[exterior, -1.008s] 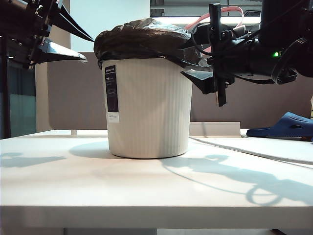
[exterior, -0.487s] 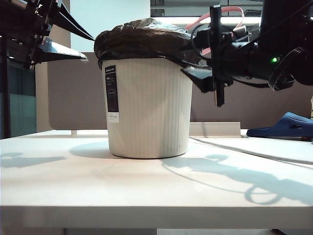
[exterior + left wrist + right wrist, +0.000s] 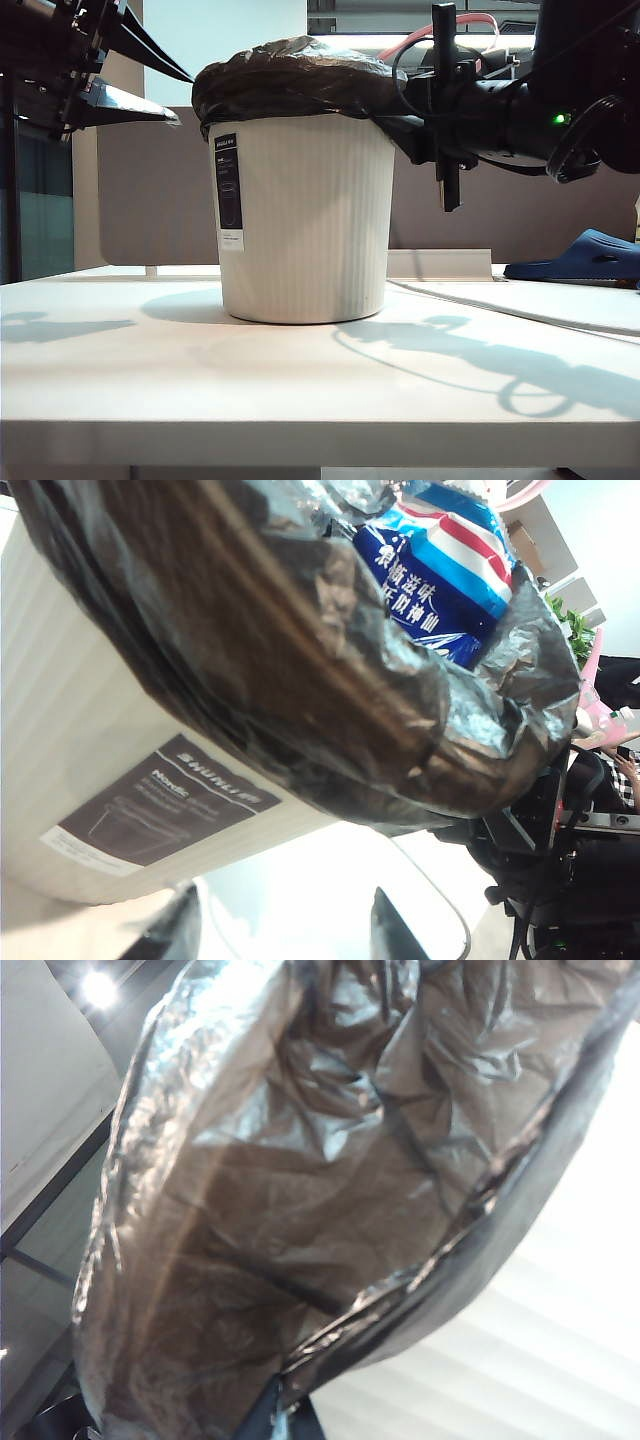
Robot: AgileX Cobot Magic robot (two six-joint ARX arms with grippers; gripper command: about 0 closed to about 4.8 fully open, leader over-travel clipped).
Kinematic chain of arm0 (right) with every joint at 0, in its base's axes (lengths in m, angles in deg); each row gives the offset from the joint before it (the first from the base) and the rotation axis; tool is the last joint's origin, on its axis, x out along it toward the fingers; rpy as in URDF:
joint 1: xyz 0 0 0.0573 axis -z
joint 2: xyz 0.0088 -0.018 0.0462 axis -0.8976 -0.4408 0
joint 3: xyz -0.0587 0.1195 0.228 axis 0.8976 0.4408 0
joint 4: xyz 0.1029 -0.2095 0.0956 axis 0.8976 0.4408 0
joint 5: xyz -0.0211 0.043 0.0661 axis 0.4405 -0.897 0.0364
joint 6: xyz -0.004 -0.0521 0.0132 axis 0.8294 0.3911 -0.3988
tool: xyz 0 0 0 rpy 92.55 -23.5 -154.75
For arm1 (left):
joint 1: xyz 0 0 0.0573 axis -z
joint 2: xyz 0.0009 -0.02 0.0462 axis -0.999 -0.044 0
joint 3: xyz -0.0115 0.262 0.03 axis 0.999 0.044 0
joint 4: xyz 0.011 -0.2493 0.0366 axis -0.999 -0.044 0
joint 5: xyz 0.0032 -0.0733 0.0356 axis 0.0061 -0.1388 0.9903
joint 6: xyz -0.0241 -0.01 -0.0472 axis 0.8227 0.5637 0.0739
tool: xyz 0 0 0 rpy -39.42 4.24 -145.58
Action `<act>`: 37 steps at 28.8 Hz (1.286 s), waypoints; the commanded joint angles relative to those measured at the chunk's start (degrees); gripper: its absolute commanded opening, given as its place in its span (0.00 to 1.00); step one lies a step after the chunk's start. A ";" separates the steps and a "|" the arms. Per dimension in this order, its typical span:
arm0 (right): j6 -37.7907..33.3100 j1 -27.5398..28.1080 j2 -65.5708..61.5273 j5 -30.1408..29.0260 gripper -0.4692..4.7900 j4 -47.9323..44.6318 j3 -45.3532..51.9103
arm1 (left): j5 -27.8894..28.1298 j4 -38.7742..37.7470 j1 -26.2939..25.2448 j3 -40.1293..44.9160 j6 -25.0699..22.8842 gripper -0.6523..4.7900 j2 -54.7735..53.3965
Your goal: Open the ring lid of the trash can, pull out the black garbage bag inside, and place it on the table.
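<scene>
Pinching the black garbage bag's (image 3: 290, 78) edge at center right, the right gripper (image 3: 405, 127) is clamped; the left gripper (image 3: 150, 90) waits half-open upper left. Bag remains in the trash can (image 3: 305, 220); nothing reaches the table (image 3: 300, 380) yet.

Your white counter (image 3: 150, 400) carries the trash can (image 3: 305, 220) near its middle. A thin cable (image 3: 500, 310) lies right of it

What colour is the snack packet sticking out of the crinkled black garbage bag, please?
Blue with red and white stripes, clearest in the left wrist view.
</scene>
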 commanded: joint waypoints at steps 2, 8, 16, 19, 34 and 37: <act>-0.22 -0.11 0.22 -2.60 0.09 -1.07 -0.09 | -0.46 0.33 0.11 -0.07 -0.22 0.51 0.13; -4.44 -0.22 0.42 -8.41 0.09 -2.38 0.07 | -0.46 -0.52 0.09 -0.07 -0.22 0.51 0.13; -7.37 -2.29 5.90 -14.53 0.09 -2.51 0.07 | -0.76 -0.70 0.07 -0.09 0.04 0.51 0.13; -7.37 -2.29 9.20 -14.32 0.09 -2.47 -0.07 | -2.19 -0.42 0.07 -0.09 3.02 0.51 0.13; -8.04 -3.04 9.29 -14.45 0.09 -1.25 -0.20 | 5.81 7.58 11.89 -0.07 30.01 0.52 0.17; -8.90 -3.04 9.29 -14.58 0.09 -1.99 -0.20 | 8.04 10.14 13.33 -0.07 32.04 0.52 0.17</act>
